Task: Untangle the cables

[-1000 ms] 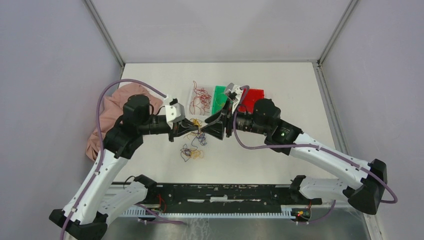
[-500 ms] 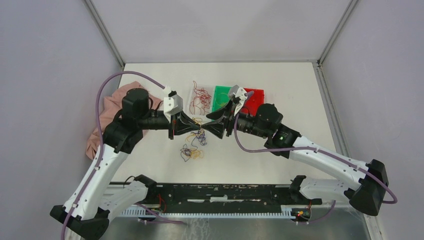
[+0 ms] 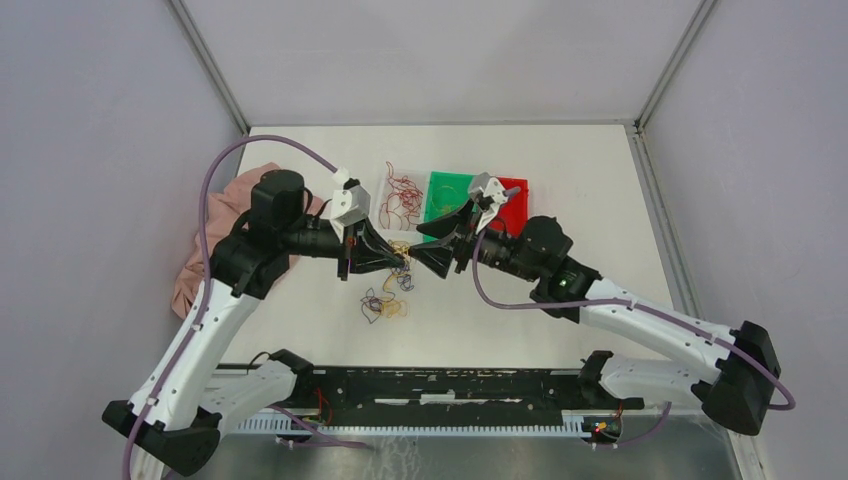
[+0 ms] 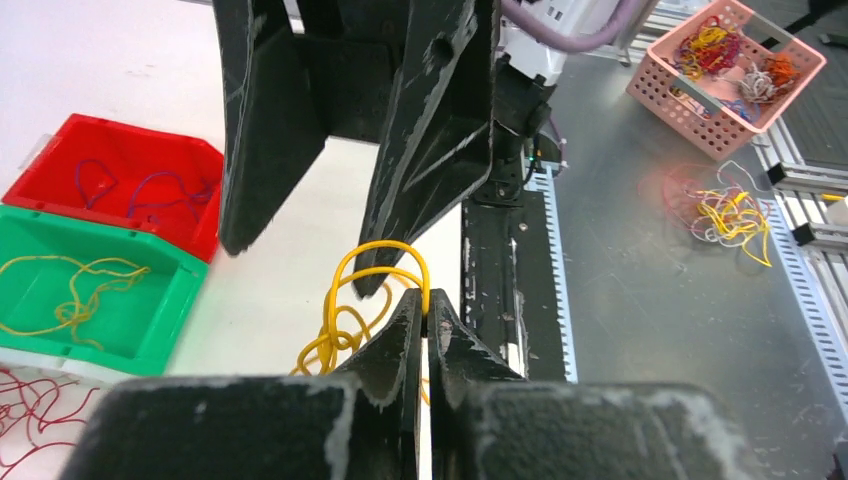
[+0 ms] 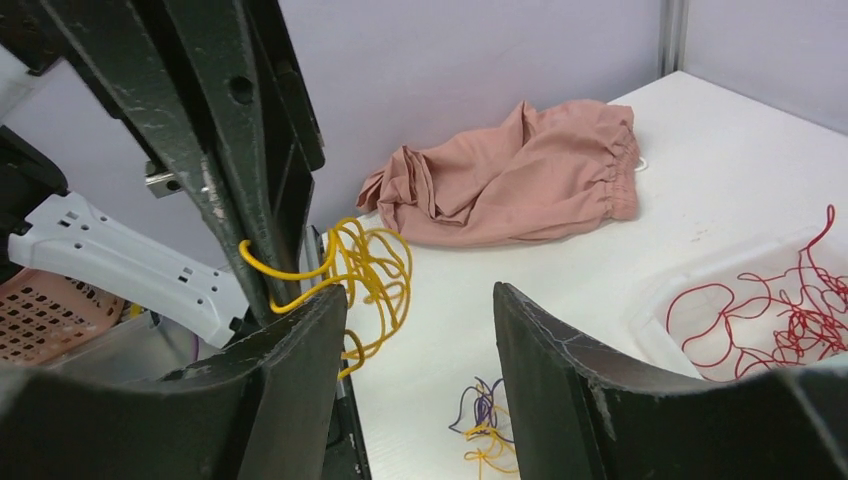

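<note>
My left gripper is shut on a yellow cable and holds its tangled loops above the table. My right gripper faces it tip to tip, open, with the yellow cable beside its left finger. In the top view the left gripper and the right gripper meet over the table's middle. A small clump of purple and yellow cables lies on the table below them and also shows in the right wrist view.
Behind the grippers stand a clear tray with red cables, a green tray with yellow cables and a red tray with purple ones. A pink cloth lies at the left. A pink basket sits off the table.
Both grippers have stayed about where they were in the top view, still tip to tip. The left wrist has risen and the yellow cable hangs lifted off the clump.
</note>
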